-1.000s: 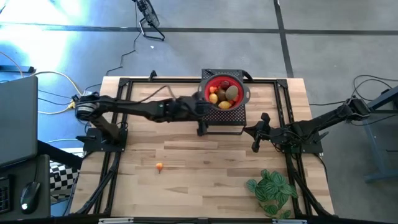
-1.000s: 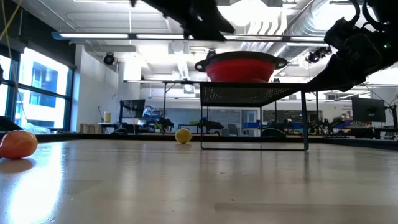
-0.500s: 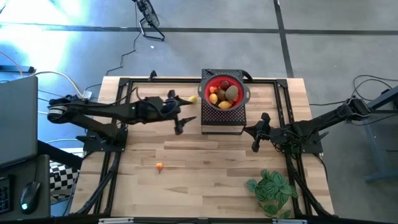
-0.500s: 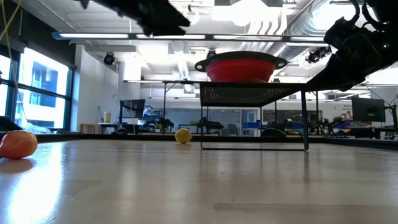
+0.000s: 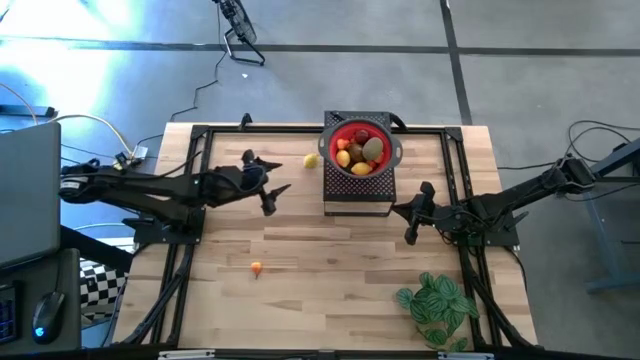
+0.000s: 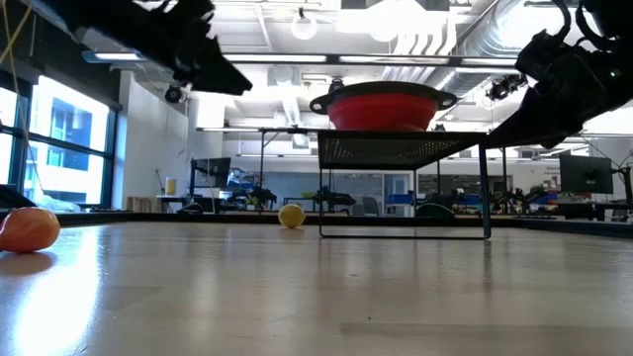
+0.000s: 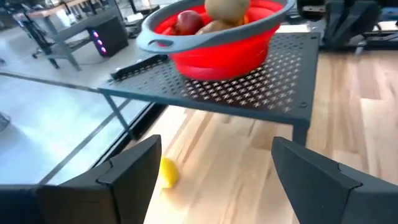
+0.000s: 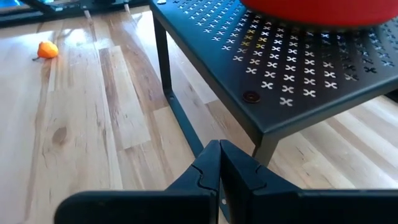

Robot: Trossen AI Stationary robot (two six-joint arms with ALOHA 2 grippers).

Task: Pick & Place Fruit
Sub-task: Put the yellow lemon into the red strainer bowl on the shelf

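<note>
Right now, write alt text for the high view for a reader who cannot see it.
Overhead view of a wooden table: a red bowl full of small fruit sits on a black perforated stand. The left gripper hangs open beside it, near a yellow fruit; an orange fruit lies nearer the front. The right gripper waits shut by a leafy plant.

2 dark jointed arms; black end effector (image 8: 219, 163) with angular fingers.

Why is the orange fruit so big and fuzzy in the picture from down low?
In the low view the orange fruit sits near the lens, so it looms blurred, and bright ceiling lights turn the arms into dark shapes; in the high view it looks tiny.
</note>
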